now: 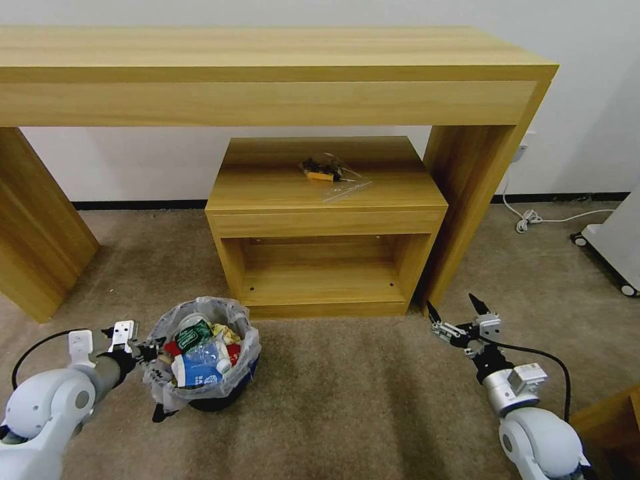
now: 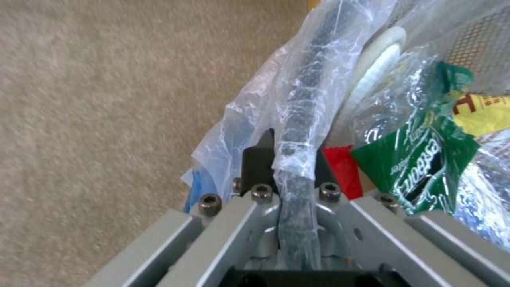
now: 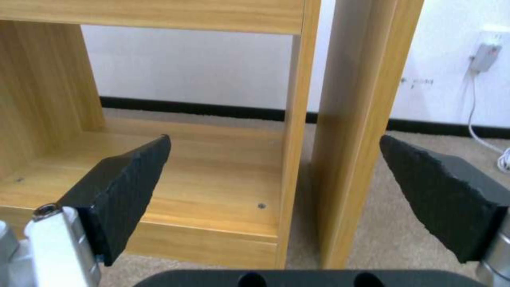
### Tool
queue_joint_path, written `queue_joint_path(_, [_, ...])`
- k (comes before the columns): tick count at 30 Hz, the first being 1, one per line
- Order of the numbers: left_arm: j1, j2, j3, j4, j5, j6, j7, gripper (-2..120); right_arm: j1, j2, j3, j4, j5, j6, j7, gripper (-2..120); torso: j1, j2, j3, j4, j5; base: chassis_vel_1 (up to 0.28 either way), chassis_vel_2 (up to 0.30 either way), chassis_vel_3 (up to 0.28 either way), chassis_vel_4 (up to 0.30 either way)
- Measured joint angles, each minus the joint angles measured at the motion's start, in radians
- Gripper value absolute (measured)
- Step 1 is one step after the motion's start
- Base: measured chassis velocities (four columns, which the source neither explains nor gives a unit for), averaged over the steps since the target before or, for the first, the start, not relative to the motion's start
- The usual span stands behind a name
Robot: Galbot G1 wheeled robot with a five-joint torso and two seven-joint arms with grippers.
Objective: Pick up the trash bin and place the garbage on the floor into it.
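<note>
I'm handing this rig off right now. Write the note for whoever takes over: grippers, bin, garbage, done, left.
Left gripper: shut on the bin rim, through the plastic liner, at the bin's left side; the clamp is clear in the left wrist view.
Right gripper: open, holding nothing, low over the carpet near the small cabinet and the table leg.
Bin: on the carpet in front of the cabinet.
Garbage: in the bin, piled to the rim.
Done: no litter visible on the carpet in the head view.
Left: confirm nothing lies outside the camera's view, then release the bin.
</note>
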Motion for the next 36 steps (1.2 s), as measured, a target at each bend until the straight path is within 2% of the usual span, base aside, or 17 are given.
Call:
queue_joint_path(8, [-0.024,-0.015,0.026,0.05,0.001,-0.001,0.009,0,-0.002,-0.009,0.0,0.019,0.025,-0.022,0.009,100,0.0,0.0,0.0,0.0004,0.0009,0.0,0.0,0.0,0.0])
queue_joint_path(21, [-0.03,-0.018,0.046,0.066,0.0,-0.006,0.005,1,-0.007,-0.019,0.006,0.029,0.029,-0.022,0.01,100,0.0,0.0,0.0,0.0007,0.0011,0.0,0.0,0.0,0.0])
queue_joint_path(23, [-0.033,-0.02,0.052,0.062,-0.003,-0.006,-0.004,11,-0.007,-0.017,0.006,0.029,0.029,-0.022,0.01,100,0.0,0.0,0.0,0.0004,0.0005,0.0,0.0,0.0,0.0])
queue_joint_path(24, [-0.033,-0.02,0.052,0.062,-0.003,-0.006,-0.004,11,-0.007,-0.017,0.006,0.029,0.029,-0.022,0.01,100,0.0,0.0,0.0,0.0004,0.0005,0.0,0.0,0.0,0.0])
queue_joint_path(26, [-0.034,-0.021,0.056,0.059,-0.004,-0.006,-0.01,22,-0.01,-0.015,0.006,0.029,0.029,-0.022,0.01,100,0.0,0.0,0.0,-0.0007,-0.001,0.0,0.0,0.0,0.0])
queue_joint_path(28, [-0.034,-0.021,0.057,0.056,-0.005,-0.006,-0.011,25,-0.011,-0.014,0.006,0.03,0.028,-0.022,0.01,100,0.0,0.0,0.0,-0.0003,-0.0005,0.0,0.0,0.0,0.0])
queue_joint_path(30, [-0.032,-0.021,0.056,0.044,-0.014,-0.004,-0.011,37,-0.013,-0.013,0.006,0.029,0.027,-0.022,0.01,100,0.0,0.0,0.0,0.0,-0.001,0.0,0.0,0.0,0.0])
queue_joint_path(32, [-0.029,-0.02,0.057,0.036,-0.022,-0.002,-0.013,40,-0.014,-0.012,0.006,0.029,0.027,-0.022,0.01,100,0.0,0.0,0.0,0.0001,-0.0009,0.0,0.0,0.0,0.0])
queue_joint_path(35, [-0.016,-0.008,0.039,0.0,-0.053,0.005,-0.019,56,-0.016,-0.008,0.005,0.033,0.027,-0.022,0.01,100,0.0,0.0,0.0,0.0,-0.0011,0.0,0.0,0.0,0.0])
queue_joint_path(36, [-0.016,-0.008,0.039,0.0,-0.053,0.005,-0.019,56,-0.016,-0.008,0.005,0.033,0.027,-0.022,0.01,100,0.0,0.0,0.0,0.0,-0.0011,0.0,0.0,0.0,0.0])
